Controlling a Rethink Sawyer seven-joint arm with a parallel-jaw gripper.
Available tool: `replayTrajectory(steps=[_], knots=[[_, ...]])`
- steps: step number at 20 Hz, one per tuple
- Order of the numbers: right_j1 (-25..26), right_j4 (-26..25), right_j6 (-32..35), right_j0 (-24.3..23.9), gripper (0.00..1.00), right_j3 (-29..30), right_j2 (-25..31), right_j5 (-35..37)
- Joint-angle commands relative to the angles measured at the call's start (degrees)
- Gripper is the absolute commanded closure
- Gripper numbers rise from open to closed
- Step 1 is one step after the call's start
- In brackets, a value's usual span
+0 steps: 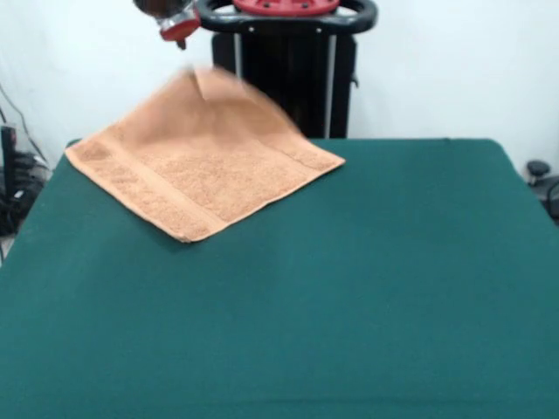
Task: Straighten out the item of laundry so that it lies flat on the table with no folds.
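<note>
The tan-orange towel [205,161] lies on the dark green table [349,288] at its far left in the front view, turned like a diamond. Its near and side parts rest flat, with a woven border band along the near-left edge. Its far corner [199,83] stands up off the table and is blurred. My gripper [179,28] shows as a red and black tip at the top edge, a little above and left of that raised corner, with a gap between them. Nothing shows in the gripper.
The robot's black pedestal [297,70] with a red top stands behind the table's far edge, behind the towel's right half. Cables and dark gear [13,175] sit off the table's left side. A dark object [541,175] sits off the right edge.
</note>
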Motion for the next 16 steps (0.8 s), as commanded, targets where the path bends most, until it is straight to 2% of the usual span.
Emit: replayTrajectory(steps=[1,5,7,10,13,16], knots=[[2.8,-0.7,-12.0,2.2,0.0,-0.7,6.9,-0.6],[3.4,0.1,-10.1,2.4,0.0,-1.7,7.0,-2.4],[3.3,1.2,-8.5,2.4,0.0,-1.3,7.1,-5.5],[3.6,2.6,-4.6,2.5,0.0,-1.7,7.4,-13.0],[5.5,2.6,0.5,3.2,0.0,-3.7,7.5,-23.9],[7.3,3.1,2.3,3.7,0.0,-6.2,7.9,-31.3]])
